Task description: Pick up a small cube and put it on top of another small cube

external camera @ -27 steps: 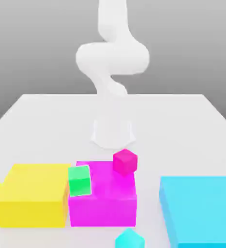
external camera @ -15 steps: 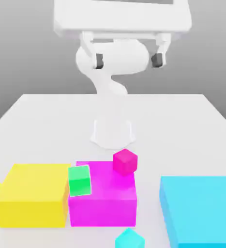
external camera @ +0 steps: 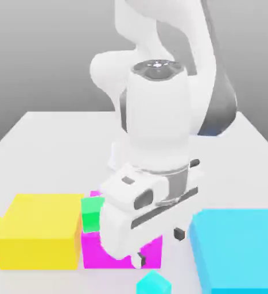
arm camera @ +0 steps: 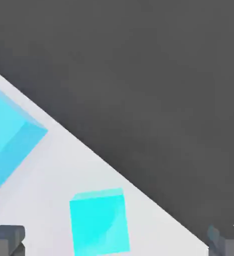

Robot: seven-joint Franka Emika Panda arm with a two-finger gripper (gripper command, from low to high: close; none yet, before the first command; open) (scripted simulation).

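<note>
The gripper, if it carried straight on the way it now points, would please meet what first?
Most likely the small cyan cube: in the hand view it lies ahead between the open gripper's fingertips, on the table. Depth is unclear, so the fingers might straddle it and reach the table.

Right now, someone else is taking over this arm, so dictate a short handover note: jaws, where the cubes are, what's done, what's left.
Gripper: jaws open, holding nothing, low over the table's near edge, in front of the big magenta block.
Small plain cyan cube: on the white table, lying between the fingertips in the hand view, not gripped.
Small green cube: on the magenta block's corner, beside the big yellow block.
Big cyan block: at the exterior view's right.
Done: approach toward the cyan cube.
Left: grasp it, lift it, set it on another small cube.
</note>
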